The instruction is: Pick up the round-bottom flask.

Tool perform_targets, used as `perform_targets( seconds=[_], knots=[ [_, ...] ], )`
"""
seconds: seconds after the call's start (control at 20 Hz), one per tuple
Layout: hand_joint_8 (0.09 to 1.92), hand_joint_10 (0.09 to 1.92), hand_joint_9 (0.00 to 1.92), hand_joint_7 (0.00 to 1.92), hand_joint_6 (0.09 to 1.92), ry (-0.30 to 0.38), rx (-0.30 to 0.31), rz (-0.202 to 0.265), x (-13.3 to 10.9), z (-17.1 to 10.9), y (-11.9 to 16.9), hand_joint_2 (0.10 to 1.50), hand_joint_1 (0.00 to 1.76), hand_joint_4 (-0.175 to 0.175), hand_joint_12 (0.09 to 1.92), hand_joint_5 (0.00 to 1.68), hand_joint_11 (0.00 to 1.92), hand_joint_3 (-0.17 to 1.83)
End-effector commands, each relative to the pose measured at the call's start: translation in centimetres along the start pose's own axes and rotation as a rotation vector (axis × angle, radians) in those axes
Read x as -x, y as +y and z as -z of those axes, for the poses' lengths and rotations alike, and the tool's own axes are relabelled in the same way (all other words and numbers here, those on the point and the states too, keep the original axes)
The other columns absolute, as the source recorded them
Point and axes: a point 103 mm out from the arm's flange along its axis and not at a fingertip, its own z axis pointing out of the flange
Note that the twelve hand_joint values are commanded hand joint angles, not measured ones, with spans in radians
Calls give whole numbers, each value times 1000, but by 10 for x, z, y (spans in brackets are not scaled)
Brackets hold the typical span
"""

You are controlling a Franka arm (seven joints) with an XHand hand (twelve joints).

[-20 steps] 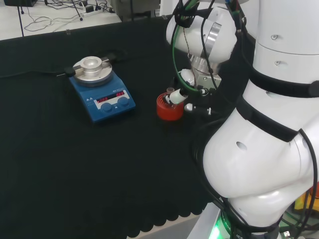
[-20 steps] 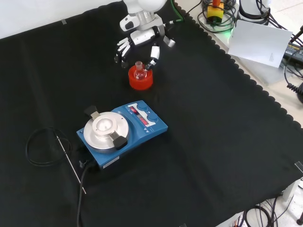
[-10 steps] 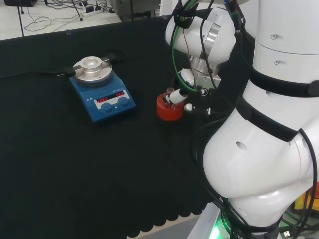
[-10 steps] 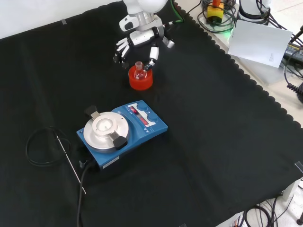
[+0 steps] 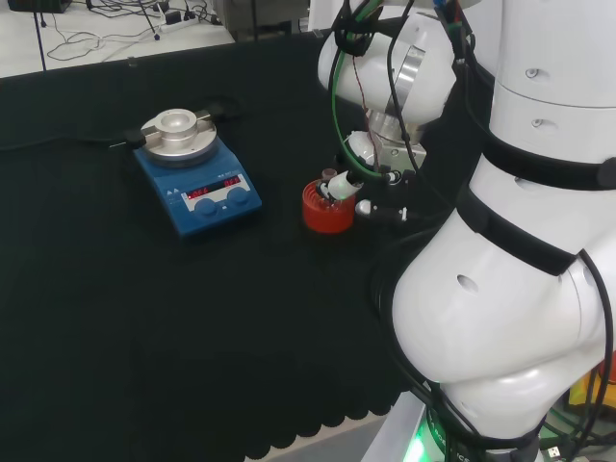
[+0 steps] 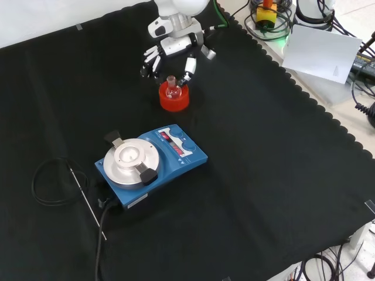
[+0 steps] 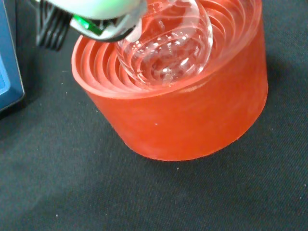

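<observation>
Hand (image 6: pixel 173 47): black and white, at the far side of the counter in the front view, just above and behind the red ribbed stand (image 6: pixel 174 96). Fingers (image 6: pixel 151 60) spread and only slightly bent, thumb (image 6: pixel 188 68) reaching down beside the flask neck; released, grasping nothing. Since half a second ago it has barely shifted, sitting a touch higher in the front view.

Round-bottom flask (image 6: pixel 172 89): clear glass, upright, bulb seated in the ribbed hollow of the stand; in the wrist view the bulb (image 7: pixel 166 43) rests on the concentric red ridges (image 7: pixel 96 62). Position unchanged.

Stand: on the black cloth (image 6: pixel 263 152), unmoved.

Blue hotplate stirrer (image 6: pixel 149 165): nearer the front camera than the stand, round metal top plate, well apart from the hand. Unchanged.

Black cable and thin probe (image 6: pixel 88 205): left of the stirrer in the front view.
</observation>
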Motion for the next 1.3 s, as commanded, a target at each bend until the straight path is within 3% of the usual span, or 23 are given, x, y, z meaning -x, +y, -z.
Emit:
perform_targets(
  seconds=[0.05, 0.45, 0.55, 0.65, 0.85, 1.3],
  knots=[
    [670, 673, 477, 244, 794, 1, -1, 5, -1, 1, 2, 625, 929, -73, 1402, 831, 143, 623],
    [670, 659, 499, 263, 779, -13, 22, 11, -3, 3, 2, 634, 934, -78, 1400, 925, 153, 629],
    [675, 651, 535, 301, 791, -37, 35, 3, -4, 3, 1, 715, 1034, 86, 1396, 1088, 176, 569],
    [669, 628, 584, 351, 806, -55, 33, -6, -4, 4, 0, 689, 1088, 150, 1376, 1172, 224, 647],
    [669, 604, 643, 406, 857, -62, 33, -2, -6, 11, -1, 644, 1109, 163, 1360, 1193, 285, 751],
    [673, 592, 667, 425, 888, -92, 8, 0, -26, 56, -2, 646, 1104, 175, 1350, 1177, 320, 760]
  ],
)
